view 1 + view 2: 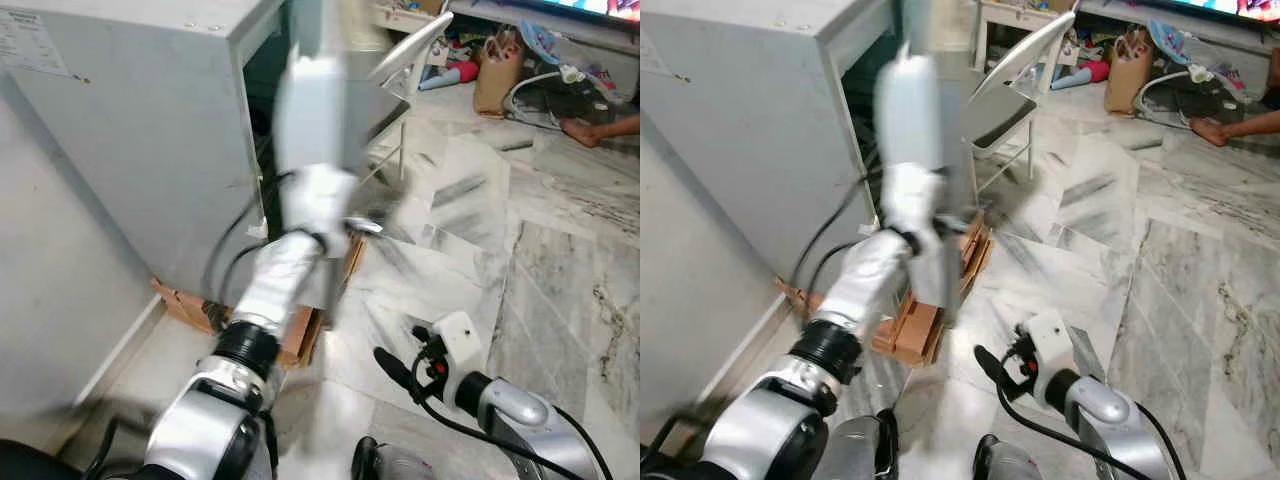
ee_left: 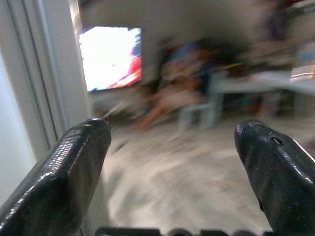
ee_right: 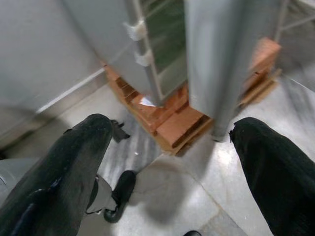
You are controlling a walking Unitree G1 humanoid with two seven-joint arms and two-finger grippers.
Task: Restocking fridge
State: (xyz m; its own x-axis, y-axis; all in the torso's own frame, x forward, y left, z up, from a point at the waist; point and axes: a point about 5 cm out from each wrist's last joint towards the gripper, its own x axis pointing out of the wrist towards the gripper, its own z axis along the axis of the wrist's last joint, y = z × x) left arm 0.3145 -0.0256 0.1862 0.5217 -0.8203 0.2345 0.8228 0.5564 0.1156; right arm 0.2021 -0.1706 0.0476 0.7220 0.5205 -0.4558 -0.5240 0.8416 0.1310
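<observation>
The grey fridge stands upright on brick blocks at the wall edge of the marble floor, its long axis vertical and its opening facing the room. Its door stands ajar. I judge the restocking barely begun: opening is under way, with no food in sight, so all loading is left. My left gripper is raised beside the door's edge, fingers spread wide, gripping nothing. My right gripper hangs low over the floor, fingers wide apart, empty.
</observation>
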